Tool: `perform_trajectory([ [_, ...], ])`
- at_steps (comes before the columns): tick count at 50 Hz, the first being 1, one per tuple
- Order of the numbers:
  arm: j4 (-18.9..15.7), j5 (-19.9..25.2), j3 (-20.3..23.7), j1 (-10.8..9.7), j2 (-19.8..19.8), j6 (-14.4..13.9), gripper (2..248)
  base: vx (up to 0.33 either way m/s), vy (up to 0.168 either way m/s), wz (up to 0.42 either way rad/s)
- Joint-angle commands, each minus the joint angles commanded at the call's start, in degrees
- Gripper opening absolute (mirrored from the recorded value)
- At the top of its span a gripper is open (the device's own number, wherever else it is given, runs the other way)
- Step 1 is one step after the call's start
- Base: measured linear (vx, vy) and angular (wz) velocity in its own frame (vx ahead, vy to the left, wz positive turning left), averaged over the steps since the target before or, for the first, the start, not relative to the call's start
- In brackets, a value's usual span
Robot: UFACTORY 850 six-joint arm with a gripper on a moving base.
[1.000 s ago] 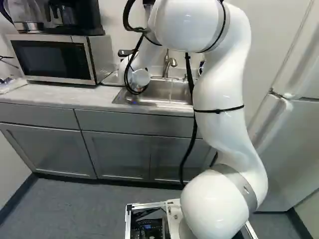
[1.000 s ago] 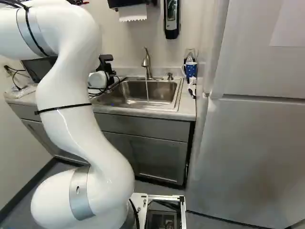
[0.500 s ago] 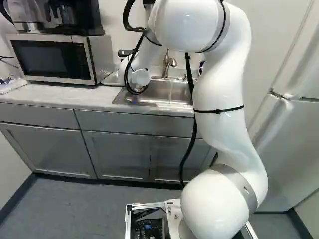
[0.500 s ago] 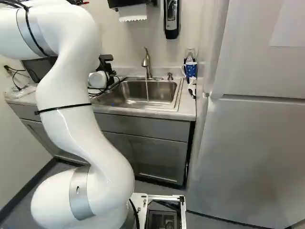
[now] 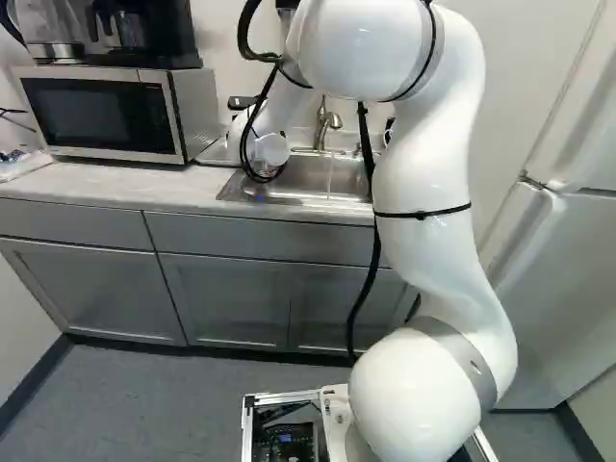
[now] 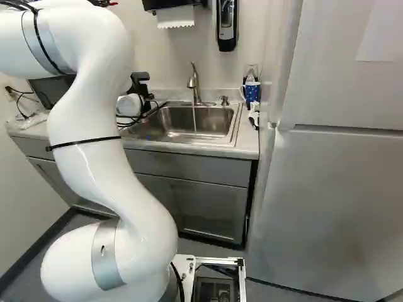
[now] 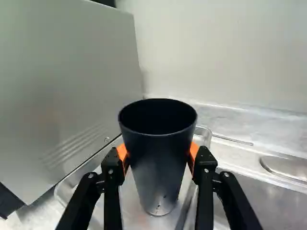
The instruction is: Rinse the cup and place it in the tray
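Note:
In the wrist view my gripper (image 7: 159, 158) has its orange pads against both sides of the dark cup (image 7: 156, 165), shut on it. The cup is upright, mouth upward, with its foot over the floor of the shiny tray (image 7: 132, 203); whether it bears on the tray cannot be told. Both base views leave the fingers and cup hidden by the arm. Water runs from the faucet (image 6: 194, 82) into the sink (image 6: 211, 119).
The microwave (image 5: 111, 114) borders the tray on one side, with the wall behind. Beside the tray lies the sink edge. A blue patterned mug (image 6: 252, 92) and a soap dispenser (image 6: 227, 25) are beyond the sink's far side, near the refrigerator (image 6: 334, 201).

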Motion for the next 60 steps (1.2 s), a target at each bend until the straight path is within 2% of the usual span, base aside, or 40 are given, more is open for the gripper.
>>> perform_trajectory([
  [4,0.0,0.0,0.0,0.0,0.0,0.0,160,0.000,0.000,0.000],
  [5,0.0,0.0,0.0,0.0,0.0,0.0,194,0.000,0.000,0.000],
  [10,0.0,0.0,0.0,0.0,0.0,0.0,194,0.000,0.000,0.000],
  [11,0.0,0.0,0.0,0.0,0.0,0.0,230,0.000,0.000,0.000],
  [15,0.0,0.0,0.0,0.0,0.0,0.0,230,0.000,0.000,0.000],
  [16,0.0,0.0,0.0,0.0,0.0,0.0,247,0.000,0.000,0.000],
  [60,0.0,0.0,-1.2,0.0,2.8,0.0,247,0.000,0.000,0.000],
])
